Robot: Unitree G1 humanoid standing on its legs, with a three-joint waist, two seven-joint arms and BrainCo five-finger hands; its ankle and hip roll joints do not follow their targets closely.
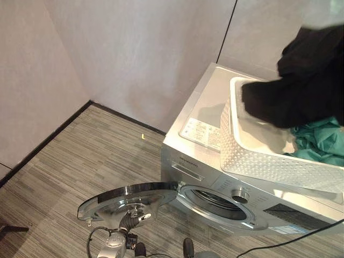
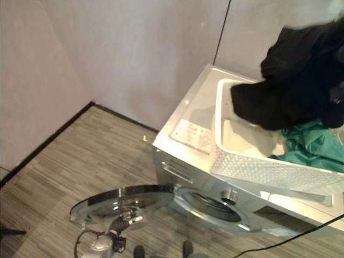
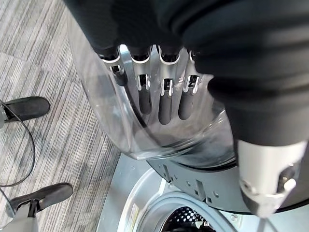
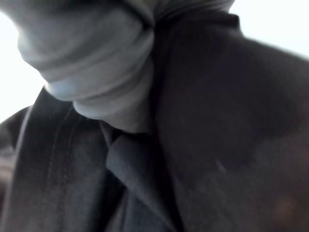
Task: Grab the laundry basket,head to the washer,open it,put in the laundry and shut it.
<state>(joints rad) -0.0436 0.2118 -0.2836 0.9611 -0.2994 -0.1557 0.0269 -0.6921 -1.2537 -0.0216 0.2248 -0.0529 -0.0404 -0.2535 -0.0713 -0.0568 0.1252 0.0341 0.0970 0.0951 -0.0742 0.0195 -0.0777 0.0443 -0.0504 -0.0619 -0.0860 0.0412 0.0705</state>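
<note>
One black garment point(image 1: 301, 91) over basket point(image 1: 252, 156) | right hand grip unclear | left hand point(image 3: 164, 96) fingers straight

Both eye views look steeply down from above and front-left onto the washer point(image 1: 215, 161), sharing its open door point(image 1: 129, 201), the basket point(image 1: 252, 156) on top and the striped floor point(image 1: 80, 161). Left wrist view sits very close, looking along the left hand point(image 3: 164, 96) through the door glass. Right wrist view presses against dark cloth point(image 4: 217, 145).
</note>
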